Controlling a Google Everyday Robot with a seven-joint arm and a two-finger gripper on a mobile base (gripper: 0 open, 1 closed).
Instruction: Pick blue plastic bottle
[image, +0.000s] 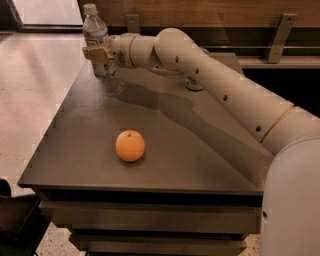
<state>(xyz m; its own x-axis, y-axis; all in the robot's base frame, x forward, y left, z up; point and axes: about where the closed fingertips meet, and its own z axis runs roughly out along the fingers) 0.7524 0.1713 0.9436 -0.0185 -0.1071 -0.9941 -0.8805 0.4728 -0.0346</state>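
The blue plastic bottle (97, 37) is a clear bottle with a white cap and white label, upright over the table's far left corner. My gripper (99, 54) is shut on its middle, with a tan finger (92, 52) across the front of the label. The bottle's base hangs just above the grey table (90, 130). My white arm (220, 85) reaches in from the lower right across the table.
An orange (130, 145) lies near the table's front left. A small drink can (193, 83) stands at the back, partly hidden behind my arm. A wooden wall with metal brackets (279, 30) runs behind the table. The floor lies to the left.
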